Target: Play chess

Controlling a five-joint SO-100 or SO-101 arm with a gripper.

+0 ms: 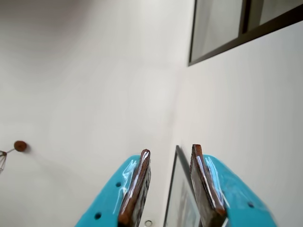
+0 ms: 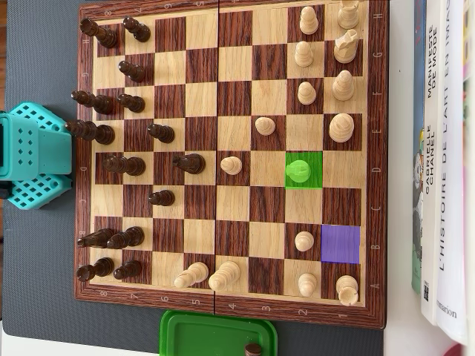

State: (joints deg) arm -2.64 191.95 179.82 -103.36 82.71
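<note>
You have the gripper [image 1: 170, 184] pointed up at a pale wall, its two rubber-faced fingers [image 1: 137, 189] set a narrow gap apart with nothing between them; through the gap you see only the edge of a framed picture [image 1: 182, 198], and a dark-framed window [image 1: 236, 28] sits higher up to the right. The piece to think about is the knight [image 2: 298, 170] tinted green on the green-marked square [image 2: 313, 182] in the overhead view, with a purple-marked square [image 2: 341, 244] lying empty nearer the board's lower right corner; judging from those marks, that is probably the move asked of you. Expect the knight to be light, hard turned wood, smooth and a bit slippery, and easy to tip, so take it low on the neck beneath the head rather than on the head itself. It has free squares round it, with a light pawn [image 2: 304, 240] just beside the purple square, so mind that on the way in. The chessboard [image 2: 223, 315] is a folding wooden one with a seam across the middle, resting on a dark grey desk [image 2: 41, 252]. The arm's turquoise base [image 2: 33, 156] stands at the left edge by the dark pieces [image 2: 111, 133], a green tray [image 2: 215, 334] holds one captured dark piece below, and books [image 2: 441, 148] lie along the right.
</note>
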